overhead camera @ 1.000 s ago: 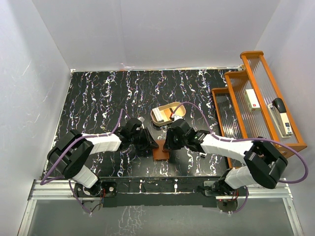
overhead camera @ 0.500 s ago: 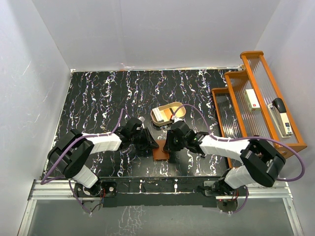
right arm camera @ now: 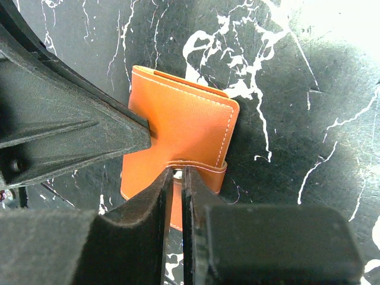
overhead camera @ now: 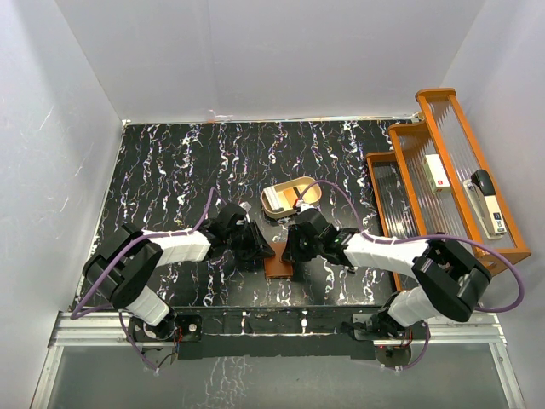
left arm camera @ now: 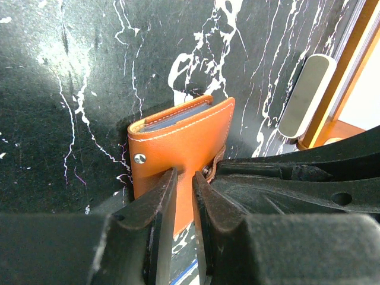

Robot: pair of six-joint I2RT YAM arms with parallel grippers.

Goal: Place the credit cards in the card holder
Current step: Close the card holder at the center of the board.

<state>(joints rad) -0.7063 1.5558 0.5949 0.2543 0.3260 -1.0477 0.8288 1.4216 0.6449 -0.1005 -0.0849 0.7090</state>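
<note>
Two grippers meet over the holder [right arm camera: 190,119], which lies shut on the table [overhead camera: 170,170] near its front edge, between the arms and just in front of the tray [overhead camera: 312,189]. The right gripper [right arm camera: 176,172] has its jaws pressed almost together on the strap [right arm camera: 205,168] that wraps the holder's near side, a thin pinch right at the tab. The left gripper [left arm camera: 184,178] rests its tip on the holder's face with its jaws a slit apart; whether it nips the leather or only pins it I cannot tell. No card shows plainly in any view. The step in hand looks to be opening the holder, and doing it well means a split of labour: the left bears down so the body lies flat, while the right peels the strap up and away, slowly. A slipping pinch or a sideways tug would likely drag the whole holder across the table instead of freeing the flap.
</note>
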